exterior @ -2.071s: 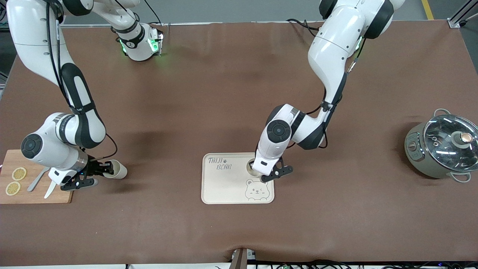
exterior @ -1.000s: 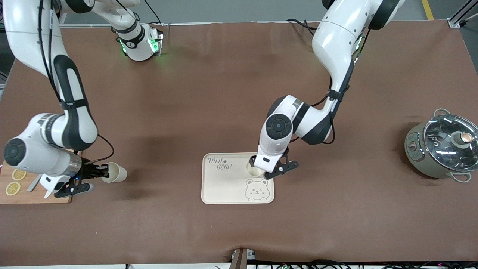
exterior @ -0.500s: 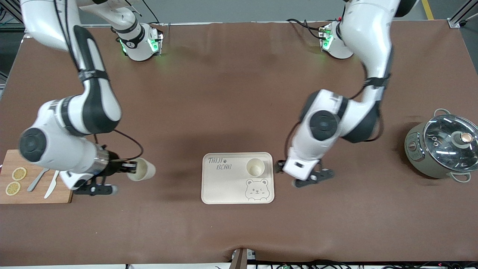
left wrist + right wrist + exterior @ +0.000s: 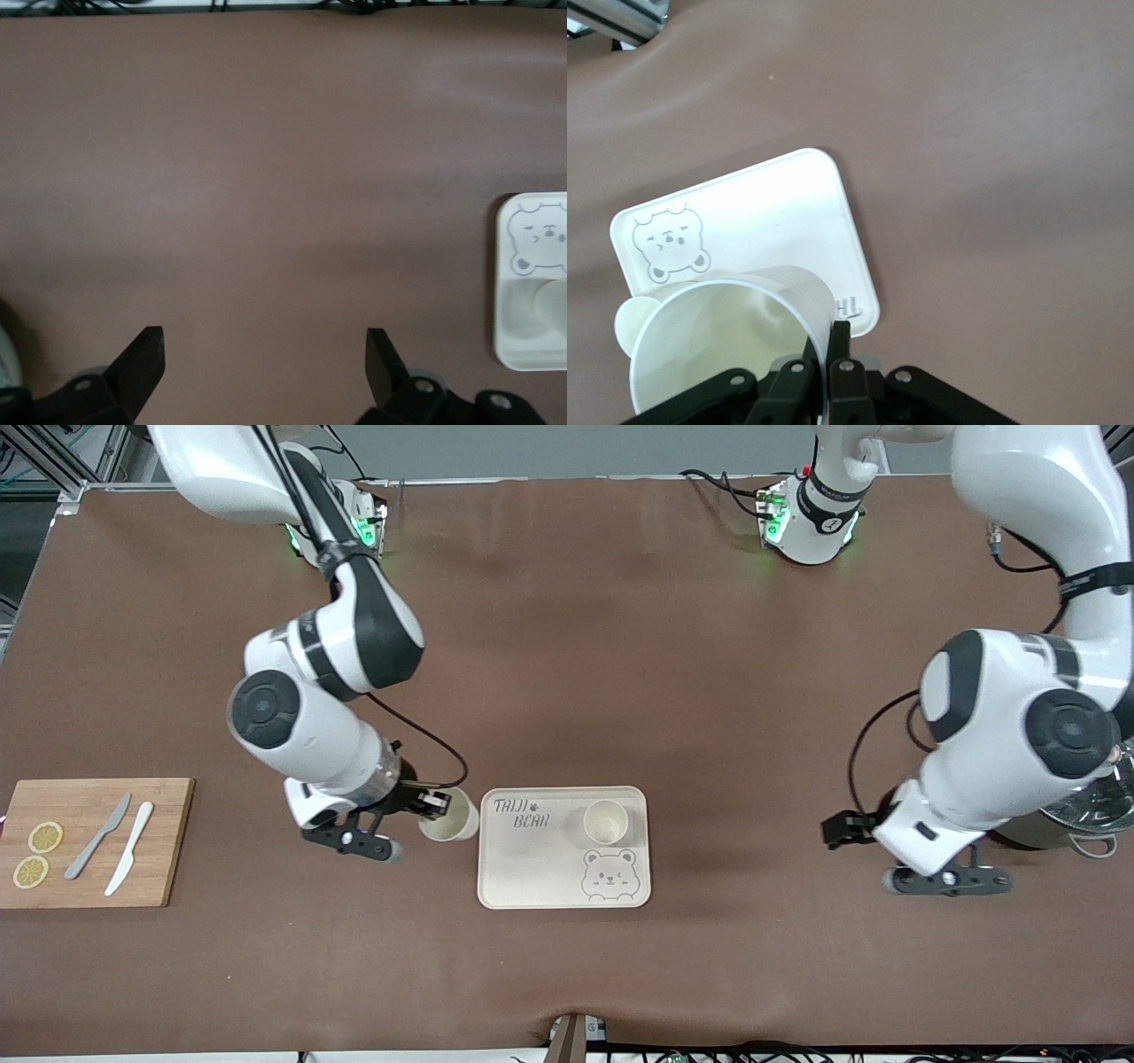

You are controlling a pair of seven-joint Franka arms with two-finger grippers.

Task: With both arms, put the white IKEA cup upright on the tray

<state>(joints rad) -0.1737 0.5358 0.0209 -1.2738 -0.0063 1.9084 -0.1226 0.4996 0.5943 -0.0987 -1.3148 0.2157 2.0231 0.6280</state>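
Observation:
The cream bear tray [image 4: 540, 864] lies on the brown table. One white cup [image 4: 606, 821] stands upright on it, by the bear face. My right gripper [image 4: 434, 803] is shut on the rim of a second white cup [image 4: 450, 817] and holds it over the table, just beside the tray's edge toward the right arm's end. In the right wrist view, my right gripper [image 4: 830, 341] pinches that cup's [image 4: 726, 345] wall, with the tray [image 4: 762, 221] below. My left gripper [image 4: 842, 831] is open and empty over bare table near the pot. In the left wrist view, my left gripper [image 4: 264, 354] is open, with the tray [image 4: 532, 292] at the edge.
A wooden cutting board [image 4: 168, 841] with lemon slices [image 4: 44, 837] and two knives [image 4: 97, 849] lies at the right arm's end. A grey pot with a glass lid [image 4: 1085, 819] stands at the left arm's end, mostly hidden by the left arm.
The left gripper let go of the cup on the tray and drew away toward the pot. The right gripper lifted its cup from beside the cutting board and carried it to the tray's edge.

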